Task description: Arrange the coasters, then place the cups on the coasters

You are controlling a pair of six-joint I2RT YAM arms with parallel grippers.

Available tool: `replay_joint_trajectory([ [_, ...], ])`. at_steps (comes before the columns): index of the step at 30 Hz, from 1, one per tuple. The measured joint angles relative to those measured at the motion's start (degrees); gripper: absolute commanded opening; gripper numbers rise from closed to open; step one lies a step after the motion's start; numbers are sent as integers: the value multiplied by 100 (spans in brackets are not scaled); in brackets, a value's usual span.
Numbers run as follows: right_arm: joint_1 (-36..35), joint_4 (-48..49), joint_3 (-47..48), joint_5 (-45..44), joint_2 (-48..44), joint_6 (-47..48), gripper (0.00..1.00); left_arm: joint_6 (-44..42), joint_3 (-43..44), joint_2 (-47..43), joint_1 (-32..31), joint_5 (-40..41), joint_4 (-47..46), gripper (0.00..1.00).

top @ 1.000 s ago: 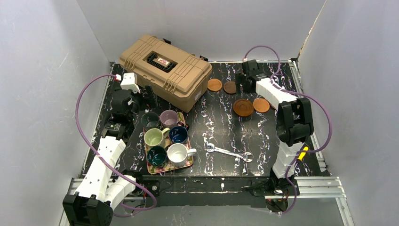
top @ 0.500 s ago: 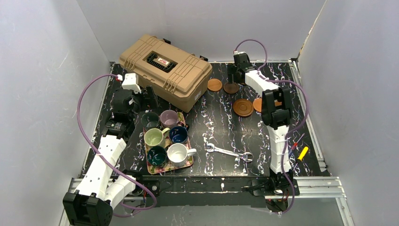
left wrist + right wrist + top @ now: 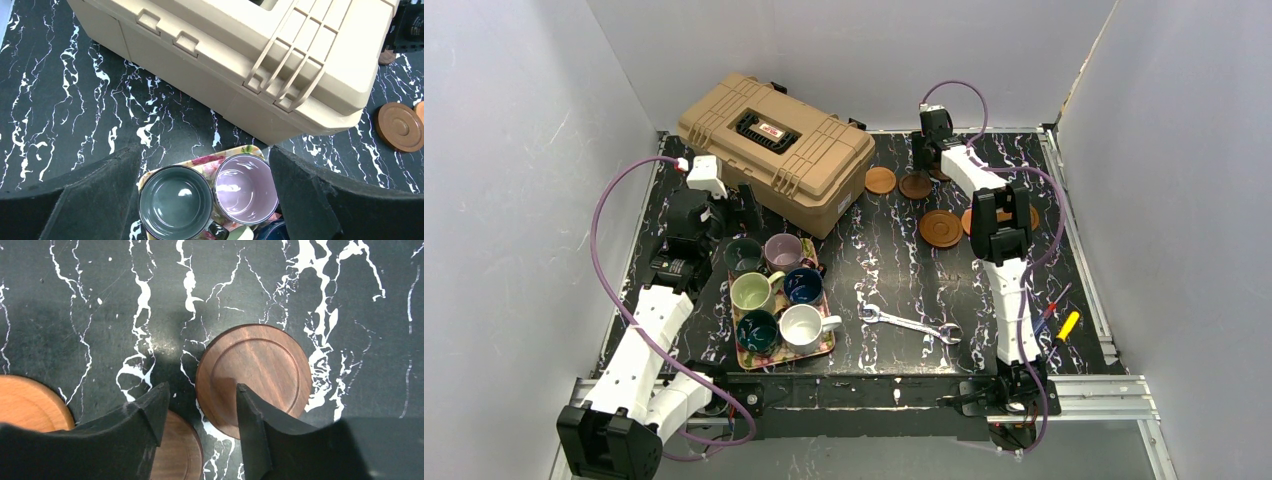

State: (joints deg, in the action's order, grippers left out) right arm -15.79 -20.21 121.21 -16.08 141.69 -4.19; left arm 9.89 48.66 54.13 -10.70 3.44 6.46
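A: What differs on the right side from a second ago?

B: The right arm has swung leftward. Its elbow, which stood out toward the right edge, now covers most of the orange flat wooden coaster (image 3: pixel 420 111) in the top view. The right hand (image 3: pixel 200 390) has shifted a little left and farther, over the far row of discs.

A: And its fingers?

B: They stand apart with a moderate gap and hold nothing. The right fingertip overlaps the dark brown rimmed wooden coaster (image 3: pixel 260 370). The left one covers part of a flat brown coaster (image 3: pixel 176 452), and a pale orange coaster (image 3: pixel 27 405) lies left of that. I cannot tell whether they touch the wood.

A: Has anything else moved?

B: No. The larger rimmed brown coaster (image 3: pixel 941 228) lies where it was, nearer than that row. All six cups stay on the floral rectangular tray (image 3: pixel 822 352) at near left:
- dark green mug (image 3: pixel 744 255)
- mauve mug (image 3: pixel 782 250)
- yellow-green mug (image 3: pixel 751 292)
- navy mug (image 3: pixel 803 285)
- teal mug (image 3: pixel 757 330)
- white mug (image 3: pixel 802 325)

The left hand (image 3: pixel 204 150) hovers spread wide and empty over the dark green and mauve ones, beside the tan plastic tool case (image 3: pixel 774 150). The steel wrench (image 3: pixel 911 325) is unmoved on the black marbled tabletop (image 3: pixel 884 270).
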Motion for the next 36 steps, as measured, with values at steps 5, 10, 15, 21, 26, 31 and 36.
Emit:
replay_joint_trajectory([
  [5,85,-72,205,105,221,-4,48,7,4,0,-24,-7,0,98],
  [10,181,-2,136,133,201,-20,34,15,7,0,-42,-9,0,98],
  [15,249,343,-599,133,-199,-50,29,20,7,0,-61,-15,0,98],
  [21,345,505,-1458,105,-723,-68,28,20,7,0,-79,-59,0,98],
  [26,391,643,-2151,120,-1154,-164,27,24,7,0,-85,-76,0,98],
  [31,411,708,-2621,203,-1467,-234,26,26,7,0,-107,-90,0,98],
  [36,411,719,-2955,264,-1694,-313,26,39,7,0,-116,-92,0,98],
])
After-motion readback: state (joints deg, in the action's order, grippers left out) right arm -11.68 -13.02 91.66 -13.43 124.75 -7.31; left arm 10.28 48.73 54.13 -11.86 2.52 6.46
